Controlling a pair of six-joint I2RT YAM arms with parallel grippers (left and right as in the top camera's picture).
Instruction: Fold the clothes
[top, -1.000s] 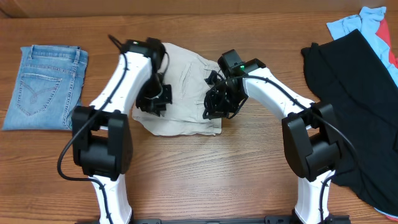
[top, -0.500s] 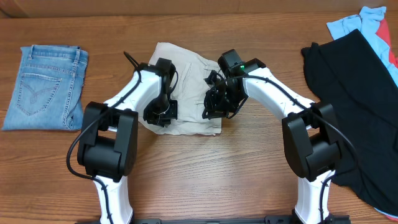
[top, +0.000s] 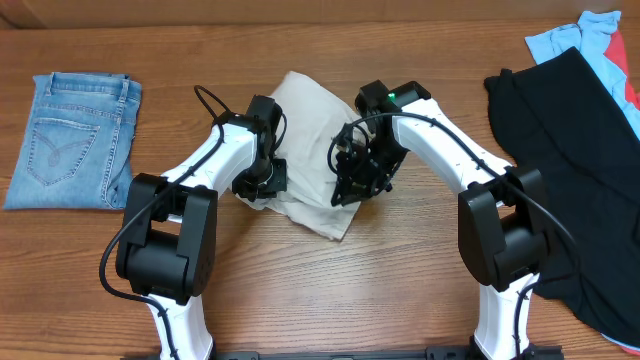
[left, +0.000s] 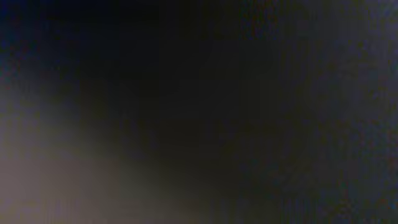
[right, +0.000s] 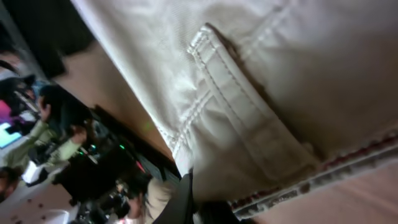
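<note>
The pale beige shorts (top: 310, 120) lie bunched and partly lifted in the middle of the table, between my two grippers. My left gripper (top: 262, 183) sits at their left edge and the cloth follows it. The left wrist view is dark, as if covered by cloth. My right gripper (top: 352, 188) is at the shorts' right side. The right wrist view shows beige fabric (right: 261, 74) with a belt loop and stitched seams close up, pinched in the jaws (right: 211, 208).
Folded blue denim jeans (top: 72, 140) lie at the far left. A large black garment (top: 580, 150) covers the right side of the table, with a light blue and red cloth (top: 570, 35) behind it. The wooden table (top: 330, 290) shows in front.
The held-up shorts have been lowered at the left and turned aslant. The left gripper moved down with the cloth edge. The right gripper lifted its side slightly.
</note>
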